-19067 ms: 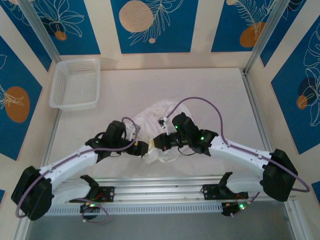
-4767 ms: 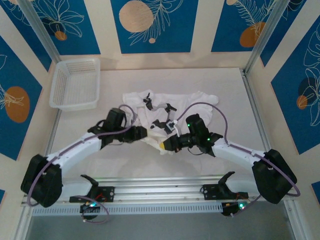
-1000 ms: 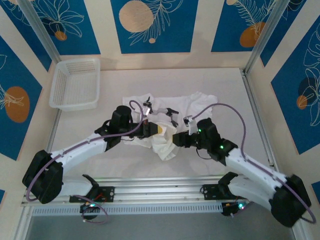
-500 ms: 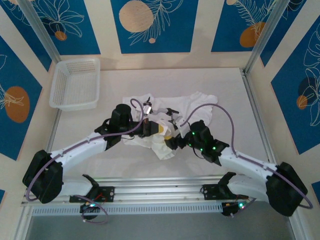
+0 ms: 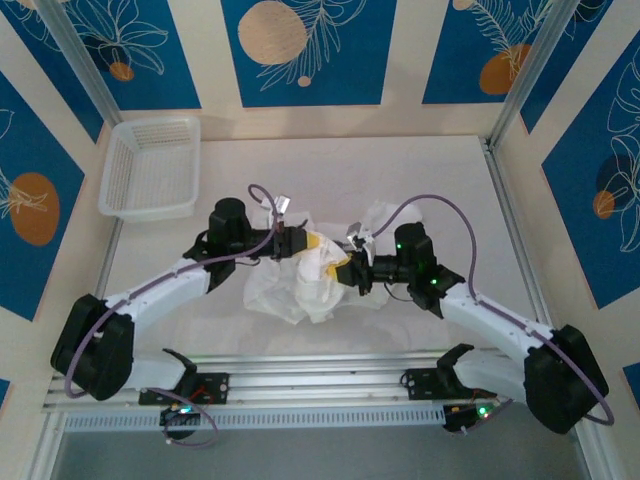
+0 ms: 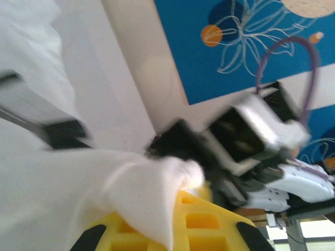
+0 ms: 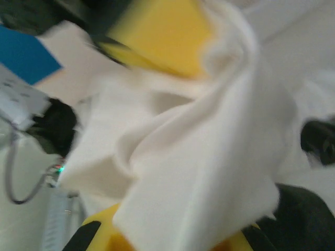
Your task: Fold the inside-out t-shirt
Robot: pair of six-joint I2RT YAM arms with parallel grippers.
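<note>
The pale table (image 5: 450, 185) bears a mesh basket (image 5: 150, 170) far left — and the bunched t-shirt (image 5: 285, 292) mid-table.

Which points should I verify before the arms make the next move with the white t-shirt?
1. Does the left gripper hold cloth firmly? Cannot tell: cloth lies over its yellow pad, but the picture is blurred.
2. Does the right gripper hold cloth firmly? Cannot tell: cloth drapes across its wrist view, also blurred.
3. Is the t-shirt spread flat? Not ok: it is bunched between the two grippers.
4. Is the basket away from the t-shirt? Ok: it stands apart at the far left.
5. Which side of the cloth faces out? Cannot tell.
</note>
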